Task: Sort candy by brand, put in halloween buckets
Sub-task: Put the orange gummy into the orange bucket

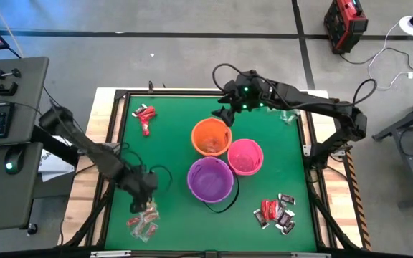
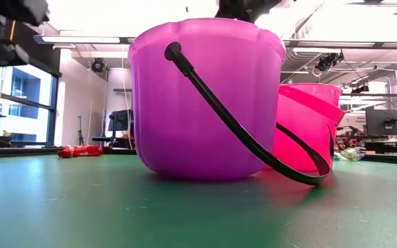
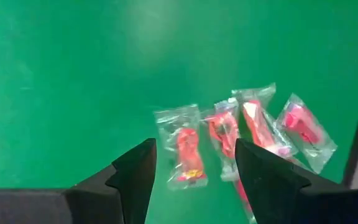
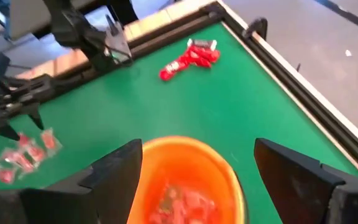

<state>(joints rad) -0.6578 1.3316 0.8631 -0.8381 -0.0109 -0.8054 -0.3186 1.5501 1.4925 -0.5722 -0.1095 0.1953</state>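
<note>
Right claw [image 4: 194, 171], jaws wide, hangs above the round orange plastic bucket [image 4: 185, 180], probably for dropping candy; left claw [image 3: 194, 171], jaws wide, straddles red-and-clear wrapped candies [image 3: 187, 149] on the green desk [image 3: 73, 74].

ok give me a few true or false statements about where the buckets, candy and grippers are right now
1. The right gripper is open above the orange bucket. True.
2. The orange bucket is empty. False: the right wrist view shows candy lying in it.
3. The left gripper is open over the red-and-clear candies near the table's front left corner. True.
4. The purple bucket stands between the orange bucket and the pink bucket. False: seen from above, the three form a cluster, with the purple one nearest the front edge.
5. The bright red candies lie inside the pink bucket. False: they lie on the green table near its far left corner.
</note>
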